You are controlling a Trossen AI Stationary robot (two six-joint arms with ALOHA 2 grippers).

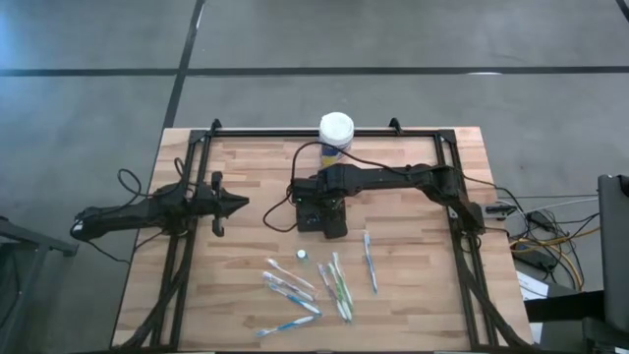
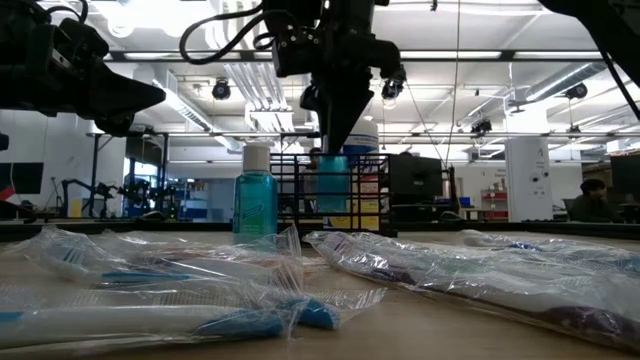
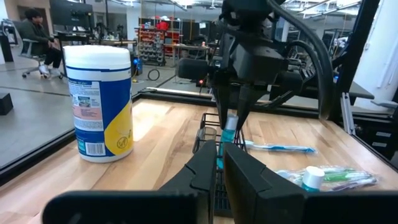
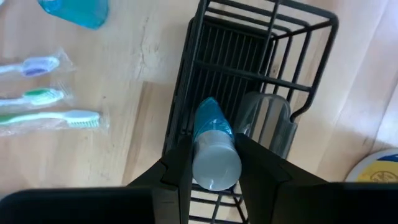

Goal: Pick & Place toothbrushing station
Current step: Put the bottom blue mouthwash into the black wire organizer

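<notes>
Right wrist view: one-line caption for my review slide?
Right gripper holds a blue bottle inside the black wire caddy.

The wire caddy (image 4: 249,81) is black. The bottle (image 4: 211,146) is teal with a pale grey cap. At the high view's top centre, the canister (image 1: 336,135) is white-lidded, blue and yellow.

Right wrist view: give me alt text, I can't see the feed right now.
The right hand grips a small blue bottle with a white cap inside the black wire caddy on the wooden table. Three wrapped toothbrushes lie beside the caddy.
</notes>
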